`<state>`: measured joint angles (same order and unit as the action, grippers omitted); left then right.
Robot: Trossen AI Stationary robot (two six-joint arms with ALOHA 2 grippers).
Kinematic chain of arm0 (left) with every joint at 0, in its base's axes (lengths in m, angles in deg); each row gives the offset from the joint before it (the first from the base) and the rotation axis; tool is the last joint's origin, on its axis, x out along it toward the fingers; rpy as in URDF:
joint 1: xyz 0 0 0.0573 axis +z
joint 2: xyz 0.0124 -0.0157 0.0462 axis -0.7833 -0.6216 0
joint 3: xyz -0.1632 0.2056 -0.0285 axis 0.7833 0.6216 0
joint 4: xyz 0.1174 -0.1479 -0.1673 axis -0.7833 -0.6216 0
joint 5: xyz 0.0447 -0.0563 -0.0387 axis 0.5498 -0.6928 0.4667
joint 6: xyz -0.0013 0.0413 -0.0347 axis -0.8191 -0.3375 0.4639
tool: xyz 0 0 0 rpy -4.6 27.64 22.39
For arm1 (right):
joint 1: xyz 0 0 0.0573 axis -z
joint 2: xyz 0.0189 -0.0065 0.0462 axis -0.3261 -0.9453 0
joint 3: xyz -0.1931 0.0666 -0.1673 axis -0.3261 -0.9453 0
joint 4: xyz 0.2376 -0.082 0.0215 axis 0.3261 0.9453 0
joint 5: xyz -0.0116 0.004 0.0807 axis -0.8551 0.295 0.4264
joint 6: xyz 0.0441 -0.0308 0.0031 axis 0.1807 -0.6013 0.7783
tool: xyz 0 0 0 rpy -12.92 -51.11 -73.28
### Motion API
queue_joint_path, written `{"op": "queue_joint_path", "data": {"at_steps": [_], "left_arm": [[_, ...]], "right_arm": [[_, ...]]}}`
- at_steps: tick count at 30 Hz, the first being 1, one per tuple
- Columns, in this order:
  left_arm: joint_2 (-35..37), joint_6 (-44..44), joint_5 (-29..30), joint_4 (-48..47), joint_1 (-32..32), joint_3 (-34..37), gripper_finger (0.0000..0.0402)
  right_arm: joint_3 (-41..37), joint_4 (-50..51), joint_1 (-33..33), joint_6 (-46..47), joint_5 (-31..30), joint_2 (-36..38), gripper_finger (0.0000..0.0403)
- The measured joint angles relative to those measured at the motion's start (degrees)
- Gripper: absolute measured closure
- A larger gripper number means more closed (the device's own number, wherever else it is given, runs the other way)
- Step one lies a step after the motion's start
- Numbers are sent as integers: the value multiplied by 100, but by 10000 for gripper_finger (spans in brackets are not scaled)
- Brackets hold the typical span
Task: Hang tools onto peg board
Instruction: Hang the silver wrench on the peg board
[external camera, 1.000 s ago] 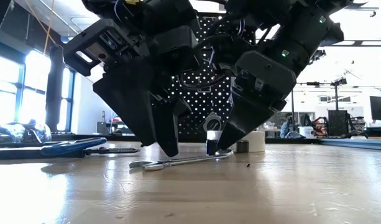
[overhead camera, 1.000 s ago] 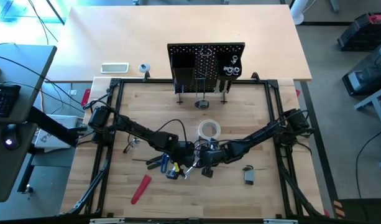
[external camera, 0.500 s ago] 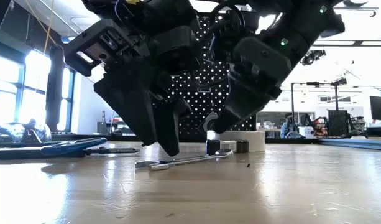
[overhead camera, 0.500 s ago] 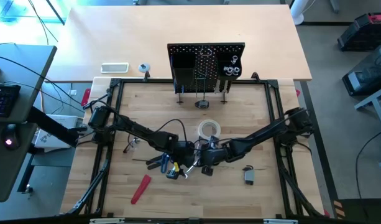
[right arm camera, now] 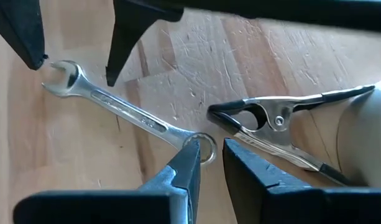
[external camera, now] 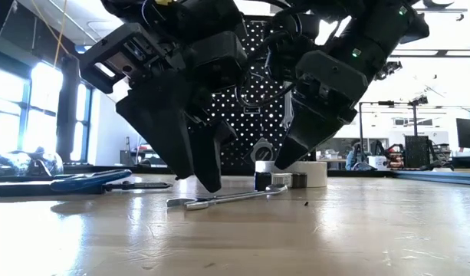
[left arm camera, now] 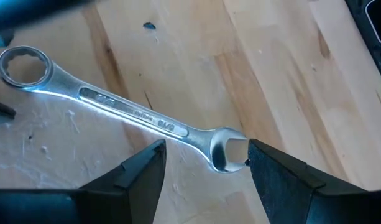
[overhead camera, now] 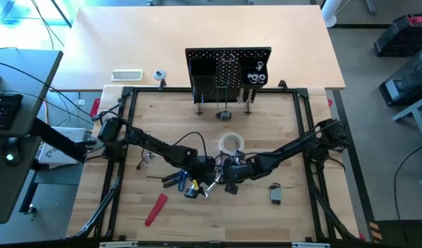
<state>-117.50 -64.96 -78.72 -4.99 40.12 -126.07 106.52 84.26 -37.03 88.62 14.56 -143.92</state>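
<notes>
A silver wrench lies flat on the wooden table between my two grippers. My left gripper is open and points down. Its fingers stand on either side of the wrench's open end, just above the table. My right gripper hangs a little above the wrench's ring end, with only a narrow gap between its fingers. The low view shows it clear of the wrench. The black peg board stands upright at the table's far side.
Blue-handled pliers lie left of my left gripper and a red-handled tool lies nearer the front. A white tape roll and a black spring clamp lie just beyond the wrench. A small grey item lies to the right.
My right gripper has risen from the table at the wrench's ring end and now hangs a little above it. The wrench stays flat on the table.
</notes>
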Motion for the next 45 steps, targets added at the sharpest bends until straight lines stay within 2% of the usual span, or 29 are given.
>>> {"op": "queue_joint_path", "data": {"at_steps": [9, 19, 22, 27, 30, 45], "left_arm": [[0, 107, 303, 139, -103, 2, 181], [0, 273, 497, 246, -111, 2, 159], [0, 344, 511, 374, -116, 2, 158], [0, 523, 515, 537, -119, 2, 158], [-37, 655, 495, 578, -122, 2, 158], [-256, 940, -85, 579, 69, -4, 158]], "right_arm": [[-4, -100, 13, 2, 54, -197, 336], [2, -129, 61, 8, 19, -413, 336], [12, -162, 70, 59, 3, -479, 347], [22, -165, 68, 110, 0, -543, 386], [20, -154, 64, 109, -17, -543, 398], [13, 125, 19, 629, -53, -554, 402]]}}
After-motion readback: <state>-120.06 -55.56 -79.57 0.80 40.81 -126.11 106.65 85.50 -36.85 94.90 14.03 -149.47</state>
